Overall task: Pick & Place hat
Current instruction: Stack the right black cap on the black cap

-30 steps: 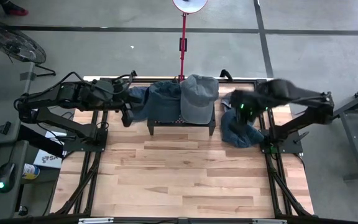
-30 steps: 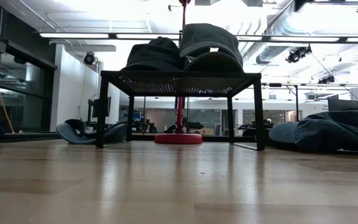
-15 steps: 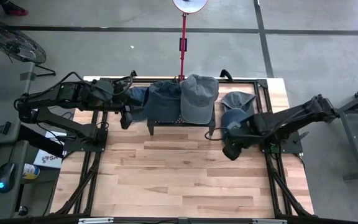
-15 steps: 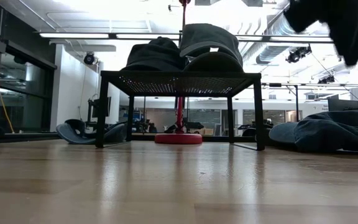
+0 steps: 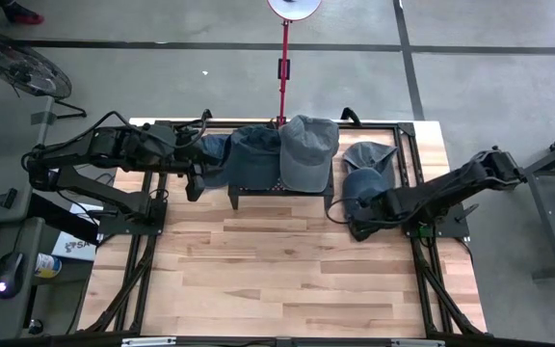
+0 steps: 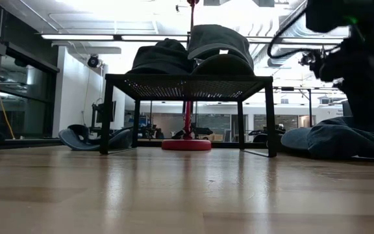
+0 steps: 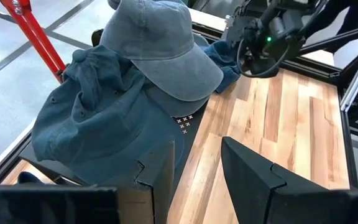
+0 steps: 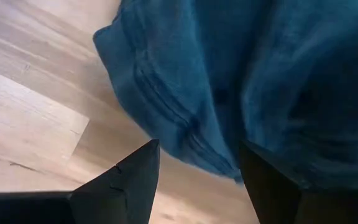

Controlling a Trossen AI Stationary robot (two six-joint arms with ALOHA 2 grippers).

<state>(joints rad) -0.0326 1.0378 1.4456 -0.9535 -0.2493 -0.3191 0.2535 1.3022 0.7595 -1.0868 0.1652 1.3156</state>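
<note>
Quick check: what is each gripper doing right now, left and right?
Left gripper: open, empty, beside the black stand.
Right gripper: open, holding nothing, over the dark blue hat on the table.

Grey concrete floor (image 5: 210,48) around the table, crossed by dark seam lines. Red pole (image 5: 283,72) with a round white top (image 5: 293,8) just beyond the table's far edge; seen at table height as a red post on a red disc foot (image 6: 186,144). Wooden plank tabletop (image 5: 277,280) in a black frame. At far left, a desk edge with a mouse (image 5: 5,286) and part of a bicycle wheel (image 5: 22,67). Overhead, long strip lights (image 6: 83,36) and exposed ducting (image 6: 291,29) against a bright ceiling. White wall (image 6: 76,91) at left, beside dark glazed panels (image 6: 5,84). Distant office furniture under the black mesh stand (image 6: 187,86), too small to tell apart.
</note>
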